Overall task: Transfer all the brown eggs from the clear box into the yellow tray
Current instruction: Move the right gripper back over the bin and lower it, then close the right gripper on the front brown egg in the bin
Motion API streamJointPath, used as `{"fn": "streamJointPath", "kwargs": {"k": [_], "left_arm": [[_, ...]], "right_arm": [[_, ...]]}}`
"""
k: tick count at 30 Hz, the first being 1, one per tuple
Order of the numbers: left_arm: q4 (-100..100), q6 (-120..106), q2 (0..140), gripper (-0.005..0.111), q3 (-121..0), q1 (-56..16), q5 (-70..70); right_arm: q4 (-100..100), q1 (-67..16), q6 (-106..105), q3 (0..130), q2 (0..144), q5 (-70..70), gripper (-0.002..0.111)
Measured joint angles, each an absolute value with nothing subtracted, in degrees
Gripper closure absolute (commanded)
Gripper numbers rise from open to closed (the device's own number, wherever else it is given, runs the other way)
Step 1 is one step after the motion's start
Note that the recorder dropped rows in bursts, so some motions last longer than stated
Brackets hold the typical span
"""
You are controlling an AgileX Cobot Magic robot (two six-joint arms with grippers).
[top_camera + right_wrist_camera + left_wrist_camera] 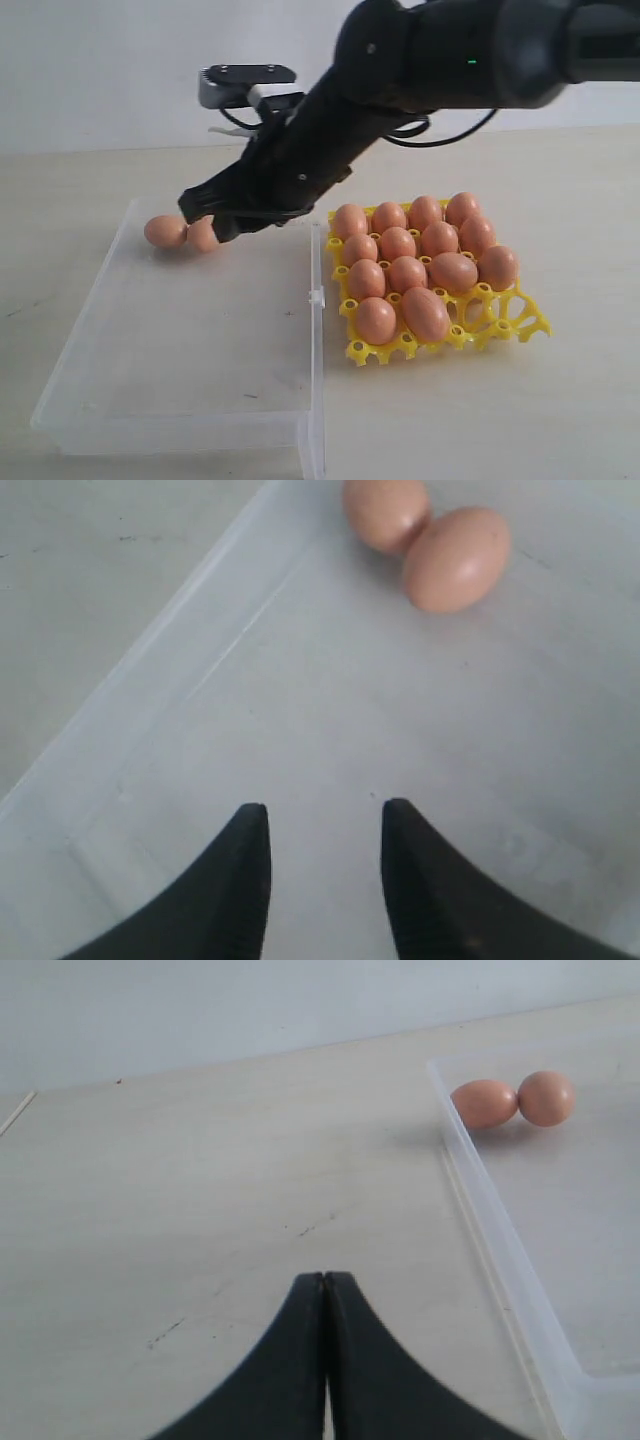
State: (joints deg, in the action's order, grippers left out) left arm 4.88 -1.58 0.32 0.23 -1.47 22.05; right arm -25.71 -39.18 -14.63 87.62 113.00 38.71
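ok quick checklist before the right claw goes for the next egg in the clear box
1. Right claw empty, jaws apart: ok.
2. Eggs to fetch: ok, two brown eggs lie in the clear box, in its far corner.
3. One egg free to grab alone: not ok, the two touch.
4. Claw lined up on an egg: not ok, both lie ahead of the jaws, not between them.
5. Free cups in the yellow tray: ok, near right corner is empty.
6. Left claw clear: ok, shut, outside the box.
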Motion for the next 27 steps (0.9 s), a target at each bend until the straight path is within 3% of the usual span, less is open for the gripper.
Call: {"fn": "streamJointPath", "kwargs": {"k": [6, 9, 12, 27], "left_arm": [[4.88, -1.58, 0.32, 0.107, 0.23, -1.47, 22.05], [4.88, -1.58, 0.32, 0.107, 0.23, -1.47, 22.05], [4.88, -1.58, 0.32, 0.107, 0.23, -1.47, 22.05], [4.88, -1.58, 0.32, 0.107, 0.23, -1.47, 22.05]], "right_arm": [[-23.21, -40.22, -11.31, 105.25, 126.05, 46.06, 0.072], [-19.13, -40.22, -4.14, 114.98, 132.85, 48.46, 0.056], [-16.64, -40.22, 3.61, 123.14, 139.27, 48.87, 0.051], [-4.29, -40.22, 23.37, 125.67, 143.06, 39.56, 0.052]]}}
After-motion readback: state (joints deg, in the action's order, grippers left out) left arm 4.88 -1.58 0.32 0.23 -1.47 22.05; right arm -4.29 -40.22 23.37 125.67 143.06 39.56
